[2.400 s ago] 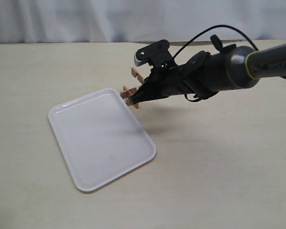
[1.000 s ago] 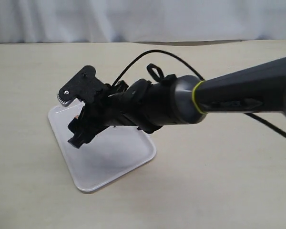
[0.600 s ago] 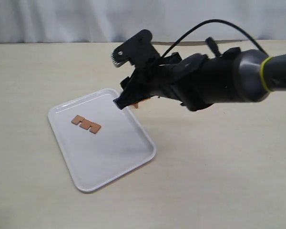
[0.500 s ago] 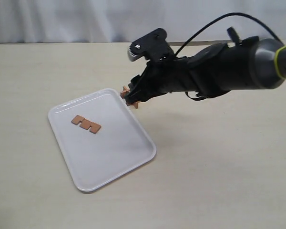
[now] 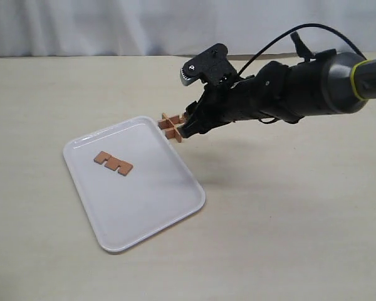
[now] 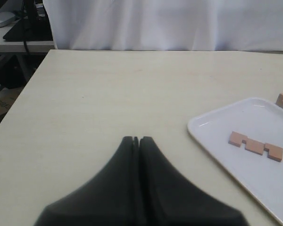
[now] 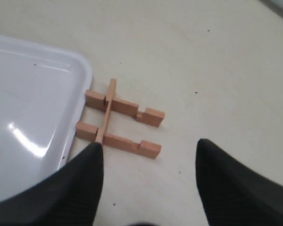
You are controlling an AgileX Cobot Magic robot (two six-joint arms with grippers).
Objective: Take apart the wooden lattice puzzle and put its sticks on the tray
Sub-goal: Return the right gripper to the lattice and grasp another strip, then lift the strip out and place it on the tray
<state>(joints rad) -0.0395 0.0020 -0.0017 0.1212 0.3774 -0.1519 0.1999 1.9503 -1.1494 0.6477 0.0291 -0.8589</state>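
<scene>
The wooden lattice puzzle (image 5: pixel 171 125) rests on the table against the far corner of the white tray (image 5: pixel 144 200). In the right wrist view the puzzle (image 7: pixel 120 123) shows two parallel notched slats crossed by one thin slat, beside the tray rim (image 7: pixel 85 75). One loose stick (image 5: pixel 113 163) lies flat on the tray, and the left wrist view also shows this stick (image 6: pixel 255 146). My right gripper (image 5: pixel 185 103) hovers open just above the puzzle, and nothing lies between its fingertips (image 7: pixel 148 148). My left gripper (image 6: pixel 138 140) is shut and empty, well off from the tray (image 6: pixel 226 122).
A pale wooden table (image 5: pixel 288 219) carries everything. A white curtain (image 5: pixel 113 25) hangs behind its far edge. The right arm's black cable (image 5: pixel 282 34) loops above the forearm. Desks and equipment (image 6: pixel 19 23) stand beyond the table in the left wrist view.
My right gripper swung from the puzzle out over the tray, let one stick go there, and came back to hover open above the puzzle. The puzzle now has one slat fewer.
</scene>
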